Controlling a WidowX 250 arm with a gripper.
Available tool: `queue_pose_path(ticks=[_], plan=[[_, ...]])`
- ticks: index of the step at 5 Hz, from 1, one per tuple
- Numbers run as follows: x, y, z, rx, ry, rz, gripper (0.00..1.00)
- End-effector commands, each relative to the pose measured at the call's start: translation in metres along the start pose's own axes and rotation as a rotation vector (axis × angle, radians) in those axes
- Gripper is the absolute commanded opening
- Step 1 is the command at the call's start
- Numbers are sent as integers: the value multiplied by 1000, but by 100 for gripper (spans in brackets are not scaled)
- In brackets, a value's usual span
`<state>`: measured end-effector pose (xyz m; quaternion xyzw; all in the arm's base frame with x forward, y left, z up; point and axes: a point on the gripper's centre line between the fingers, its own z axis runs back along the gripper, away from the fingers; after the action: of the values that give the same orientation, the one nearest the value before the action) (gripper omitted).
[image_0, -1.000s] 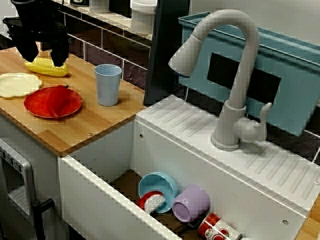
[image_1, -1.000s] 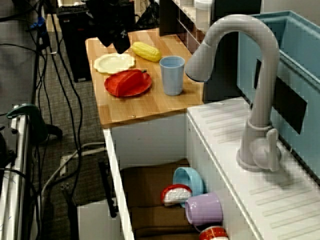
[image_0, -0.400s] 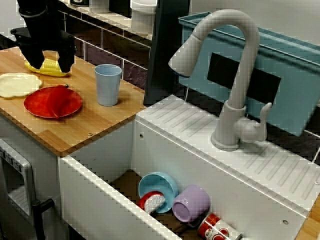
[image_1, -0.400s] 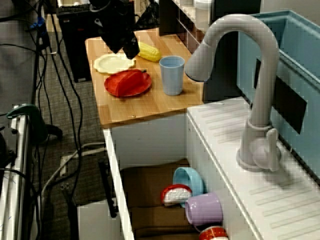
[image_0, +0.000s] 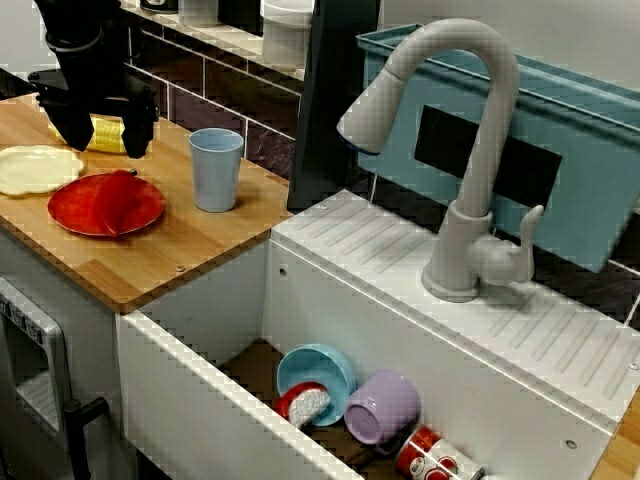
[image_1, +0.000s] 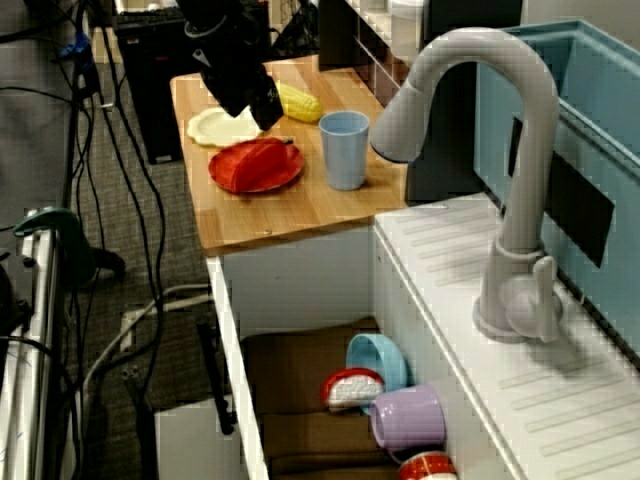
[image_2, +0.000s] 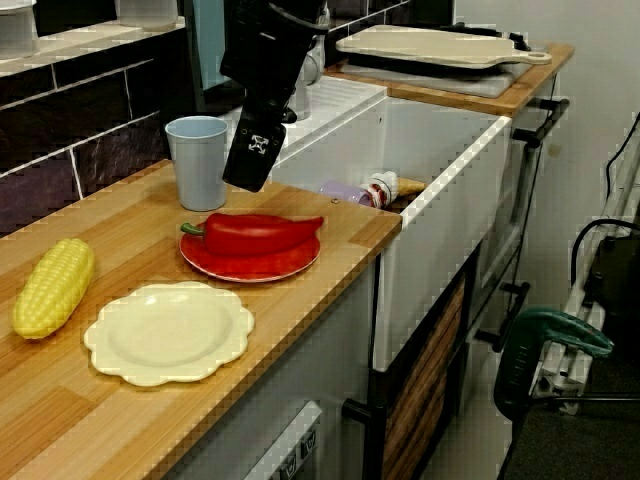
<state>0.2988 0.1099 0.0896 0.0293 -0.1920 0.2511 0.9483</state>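
The gripper hangs, fingers apart, over the far left of the counter; corn and tiled wall close the far side; cream plate left, red plate near, blue cup right; bare wood lies along the near edge, right of the red plate.

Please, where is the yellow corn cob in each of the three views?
View facing the faucet: corn cob at far left, partly behind the gripper.
View from above the faucet: upper middle, right of the cream plate.
View along the counter: lower left, lying on the wood.
Shared landmark: the light blue cup.
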Motion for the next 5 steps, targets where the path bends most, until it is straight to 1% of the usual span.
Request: queue_pose_path(ticks=[1, 2, 4, 5], plan=[[-4, 2, -6, 7, -26, -2, 100], [-5, 2, -18, 28, -33, 0, 100], [-4, 5, -21, 31, -45, 1, 100], [-7, 7, -28, 49, -46, -15, 100]])
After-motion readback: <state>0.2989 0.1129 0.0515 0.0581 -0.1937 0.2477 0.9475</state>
